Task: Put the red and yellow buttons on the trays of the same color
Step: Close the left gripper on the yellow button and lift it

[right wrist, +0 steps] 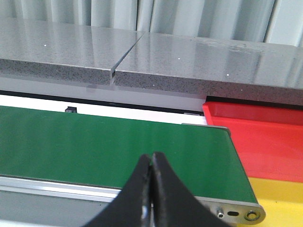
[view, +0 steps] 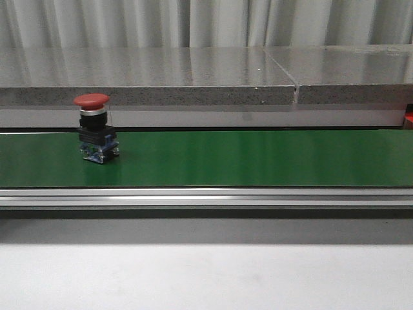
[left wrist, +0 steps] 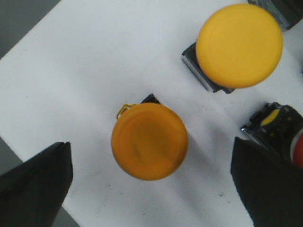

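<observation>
A red button (view: 95,127) with a mushroom cap stands upright on the green conveyor belt (view: 245,158) at its left part. In the left wrist view, my left gripper (left wrist: 151,182) hangs open above a white surface, its fingers (left wrist: 35,182) wide on either side of a yellow button (left wrist: 149,141). A second yellow button (left wrist: 239,45) sits farther off, and a red-capped one (left wrist: 289,137) shows at the frame edge. My right gripper (right wrist: 152,158) is shut and empty over the belt's end, beside the red tray (right wrist: 265,137) and yellow tray (right wrist: 279,201).
A grey stone ledge (view: 193,74) runs behind the belt. An aluminium rail (view: 206,197) borders the belt's near side. The white surface's edge (left wrist: 28,42) drops off near the left gripper.
</observation>
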`<control>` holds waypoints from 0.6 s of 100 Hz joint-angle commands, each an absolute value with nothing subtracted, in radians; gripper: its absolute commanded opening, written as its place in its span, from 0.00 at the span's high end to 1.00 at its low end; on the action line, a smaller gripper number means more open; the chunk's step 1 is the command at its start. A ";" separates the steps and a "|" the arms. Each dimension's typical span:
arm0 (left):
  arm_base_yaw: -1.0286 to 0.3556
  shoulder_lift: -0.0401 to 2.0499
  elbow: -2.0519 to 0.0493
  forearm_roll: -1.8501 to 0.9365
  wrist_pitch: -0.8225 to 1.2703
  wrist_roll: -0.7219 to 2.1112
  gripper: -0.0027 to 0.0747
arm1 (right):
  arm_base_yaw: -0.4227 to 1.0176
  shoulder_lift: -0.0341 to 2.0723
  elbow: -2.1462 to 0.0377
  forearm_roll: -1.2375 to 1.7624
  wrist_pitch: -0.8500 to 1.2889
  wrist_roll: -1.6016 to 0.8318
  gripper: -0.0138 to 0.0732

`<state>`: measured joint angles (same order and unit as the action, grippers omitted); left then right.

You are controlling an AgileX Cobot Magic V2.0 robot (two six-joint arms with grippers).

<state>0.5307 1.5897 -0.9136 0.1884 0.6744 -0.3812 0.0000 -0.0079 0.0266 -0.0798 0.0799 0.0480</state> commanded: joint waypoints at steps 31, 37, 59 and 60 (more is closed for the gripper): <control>0.532 1.628 -0.957 0.205 0.621 -0.386 0.11 | -0.002 -0.025 0.017 -0.089 -0.006 0.049 0.92; 0.532 1.628 -0.957 0.211 0.615 -0.386 0.16 | -0.002 -0.025 0.017 -0.089 -0.006 0.049 0.92; 0.532 1.628 -0.957 0.228 0.612 -0.386 0.63 | -0.002 -0.025 0.017 -0.089 -0.006 0.049 0.92; 0.532 1.628 -0.957 0.230 0.614 -0.386 0.67 | -0.002 -0.025 0.017 -0.089 -0.006 0.049 0.92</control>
